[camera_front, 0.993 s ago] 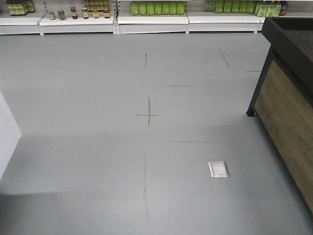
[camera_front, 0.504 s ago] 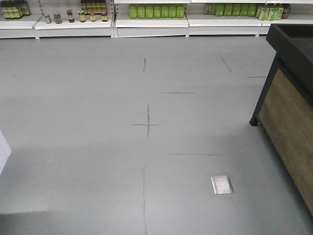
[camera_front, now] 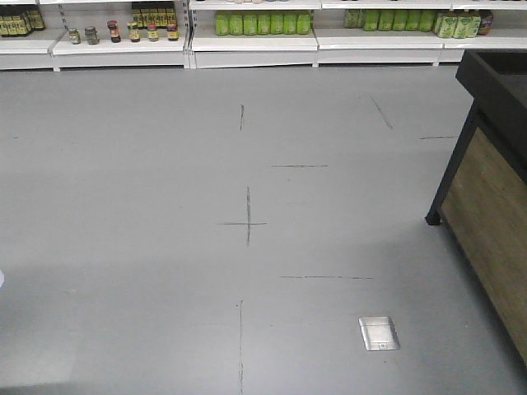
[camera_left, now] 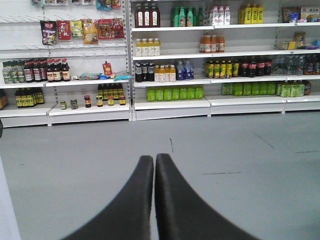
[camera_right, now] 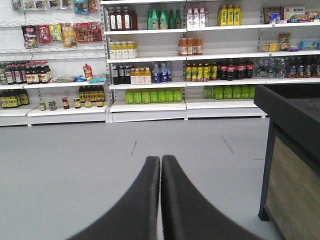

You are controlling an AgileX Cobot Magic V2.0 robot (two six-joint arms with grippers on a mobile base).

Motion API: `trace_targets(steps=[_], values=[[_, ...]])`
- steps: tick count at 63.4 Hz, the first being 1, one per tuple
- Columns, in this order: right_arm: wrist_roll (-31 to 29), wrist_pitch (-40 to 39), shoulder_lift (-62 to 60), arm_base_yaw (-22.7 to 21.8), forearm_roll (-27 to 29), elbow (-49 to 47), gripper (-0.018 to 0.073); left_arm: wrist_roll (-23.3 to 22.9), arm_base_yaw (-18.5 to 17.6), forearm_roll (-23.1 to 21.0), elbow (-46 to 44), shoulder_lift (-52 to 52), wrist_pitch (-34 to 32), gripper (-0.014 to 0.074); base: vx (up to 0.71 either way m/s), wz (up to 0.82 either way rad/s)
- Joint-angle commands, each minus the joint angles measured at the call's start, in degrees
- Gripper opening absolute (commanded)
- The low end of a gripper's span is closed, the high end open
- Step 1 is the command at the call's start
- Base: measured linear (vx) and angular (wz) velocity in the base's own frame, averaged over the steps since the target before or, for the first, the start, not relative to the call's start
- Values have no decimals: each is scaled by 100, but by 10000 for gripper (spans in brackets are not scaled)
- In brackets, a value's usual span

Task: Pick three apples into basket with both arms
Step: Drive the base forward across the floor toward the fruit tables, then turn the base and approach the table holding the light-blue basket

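The exterior front-facing view shows a bare grey shop floor (camera_front: 123, 206) marked with thin dark crosses. A small metal floor plate (camera_front: 380, 332) lies near on the right. A black and wood display stand (camera_front: 494, 189) fills the right edge, and white shelves (camera_front: 255, 39) of bottles line the far wall.

No apples and no basket appear in any view, so where they are cannot be told. The step in hand looks like getting to the fruit, with no picking begun. The next move calls for bringing the apples and basket into view, perhaps at the stand.

In the wrist views, the left claw (camera_left: 154, 159) and right claw (camera_right: 161, 160) are both clenched, tips pressed together. They hold nothing and touch nothing.
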Motion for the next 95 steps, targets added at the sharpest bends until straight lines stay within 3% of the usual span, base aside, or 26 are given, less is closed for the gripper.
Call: trace_targets(steps=[1,57,95], values=[[-47,-424,-7,-38,-12,65,-9,-21,-8,-49,23,-89,-391,-6,14,-1],[-47,-424,-7,-38,-12,65,-9,-21,-8,-49,23,-89,-391,-6,10,-7],[-47,-424,-7,-38,-12,65,-9,-21,-8,-49,23,-89,-391,-6,9,-35]])
